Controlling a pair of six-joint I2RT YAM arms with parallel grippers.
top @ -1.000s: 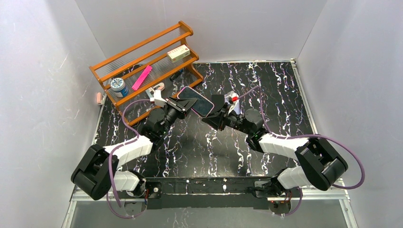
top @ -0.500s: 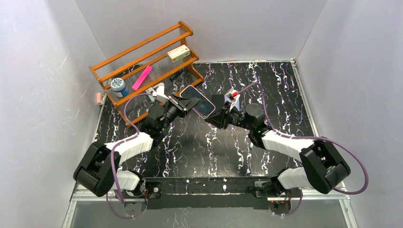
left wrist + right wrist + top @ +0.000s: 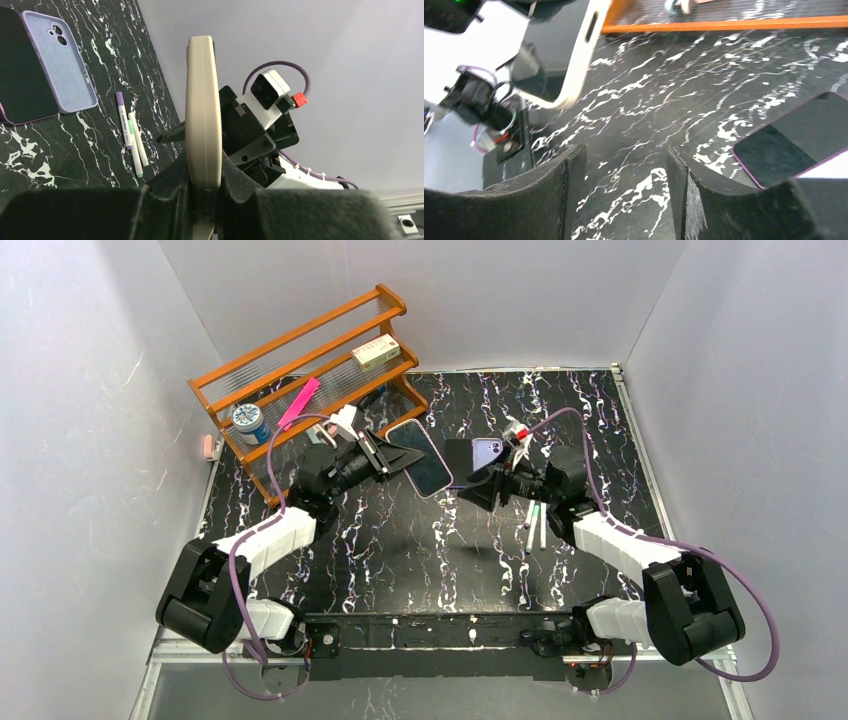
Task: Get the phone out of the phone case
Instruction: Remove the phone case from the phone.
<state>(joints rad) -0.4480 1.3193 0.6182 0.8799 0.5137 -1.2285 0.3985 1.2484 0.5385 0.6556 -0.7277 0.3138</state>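
You've a lilac phone case (image 3: 65,60), a cream-edged phone (image 3: 202,100), a black table (image 3: 600,410) veined white, and an orange rack (image 3: 390,300) far left.

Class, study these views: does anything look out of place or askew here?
The cased phone is off the table, clamped on edge in the left pincer. The right pincer is open and apart from it. Three markers lie loose on the table.

Tabletop tally: 1 held phone (image 3: 422,460) + 1 table phone (image 3: 456,458) = 2 phones counted. 1 lavender case (image 3: 487,452), 3 markers (image 3: 123,120) noted. 1 orange rack (image 3: 300,344) seen w/ 1 box (image 3: 375,351), 1 tin (image 3: 248,422), 1 pink strip (image 3: 298,403). 2 arms (image 3: 270,545) pictured.
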